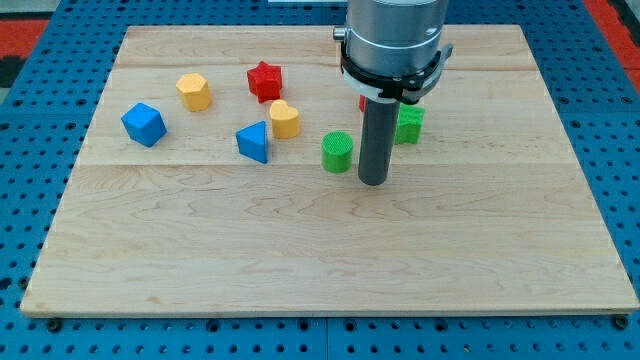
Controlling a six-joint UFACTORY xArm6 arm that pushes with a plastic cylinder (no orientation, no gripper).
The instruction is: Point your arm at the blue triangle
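Blue cube (143, 124) far left of my tip; blue triangle (254, 141) left of it, close to yellow heart-ish block (285, 119). Green cylinder (337, 152) just left. My tip (373, 182) on wood surface (300, 250); no hand fitted.

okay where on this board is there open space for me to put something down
The whole lower half of the wooden board below my tip is bare, as is the right side beyond the green block. It is crowded upper left: blue triangle, yellow heart, red star, green cylinder.
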